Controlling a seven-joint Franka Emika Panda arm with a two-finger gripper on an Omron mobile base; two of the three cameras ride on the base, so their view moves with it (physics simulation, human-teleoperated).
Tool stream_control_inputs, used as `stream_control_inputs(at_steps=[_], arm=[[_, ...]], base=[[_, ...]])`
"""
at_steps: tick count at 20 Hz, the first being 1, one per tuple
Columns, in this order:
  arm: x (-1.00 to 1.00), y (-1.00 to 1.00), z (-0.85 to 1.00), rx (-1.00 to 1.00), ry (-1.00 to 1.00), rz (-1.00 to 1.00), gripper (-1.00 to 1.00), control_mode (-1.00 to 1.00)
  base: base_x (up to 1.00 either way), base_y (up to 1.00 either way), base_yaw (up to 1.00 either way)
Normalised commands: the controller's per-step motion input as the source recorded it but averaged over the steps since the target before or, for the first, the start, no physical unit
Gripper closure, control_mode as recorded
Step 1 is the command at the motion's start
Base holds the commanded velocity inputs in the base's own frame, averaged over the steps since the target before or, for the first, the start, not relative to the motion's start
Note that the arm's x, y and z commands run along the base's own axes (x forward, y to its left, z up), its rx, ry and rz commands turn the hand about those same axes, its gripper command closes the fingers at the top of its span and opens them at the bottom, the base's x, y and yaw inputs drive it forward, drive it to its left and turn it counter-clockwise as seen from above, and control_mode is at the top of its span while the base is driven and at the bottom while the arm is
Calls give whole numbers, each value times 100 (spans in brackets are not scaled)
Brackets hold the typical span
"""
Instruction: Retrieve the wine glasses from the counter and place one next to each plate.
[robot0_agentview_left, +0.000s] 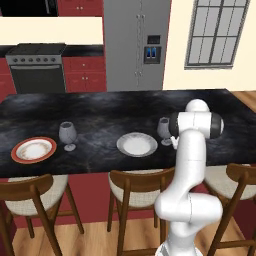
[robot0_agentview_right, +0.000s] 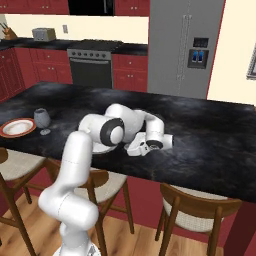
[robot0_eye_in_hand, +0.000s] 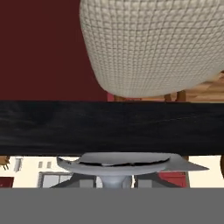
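**Second wine glass arriving beside the plain plate**

Left base view shows a black marbled table (robot0_agentview_left: 100, 112) with wooden chairs tucked along its near edge. At its left end sits an orange-rimmed plate (robot0_agentview_left: 34, 149), with a grey wine glass (robot0_agentview_left: 67, 134) standing upright just beside it. Near the middle lies a plain white plate (robot0_agentview_left: 137, 144). Just to its right a second wine glass (robot0_agentview_left: 164, 129) stands half hidden behind the white arm. Both plates look empty, and both glass bowls appear empty too.

Hand view looks along the tool (robot0_eye_in_hand: 114, 186), where the glass's round foot (robot0_eye_in_hand: 122, 162) lies across the frame; the tool seems clamped shut on the stem, though the fingertips are hard to make out.

Risk, as a judgement: letting go before the foot sits flat could tip the glass, and a careless retreat could knock it into the plate or off the near edge.
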Motion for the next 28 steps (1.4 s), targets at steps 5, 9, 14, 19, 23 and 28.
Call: stream_control_inputs(at_steps=[5,9,14,19,23,28], arm=[[47,0,-44,-5,0,0,100,-100],[42,0,-48,-5,0,0,-100,-100],[5,-6,-41,0,0,4,-100,-100],[-19,-1,-8,0,0,1,-100,-100],[-29,-3,0,0,0,-9,-100,-100],[-15,-7,-10,0,4,-11,-100,-100]], base=[[0,0,0],[0,0,0],[0,0,0],[0,0,0],[0,0,0],[0,0,0]])
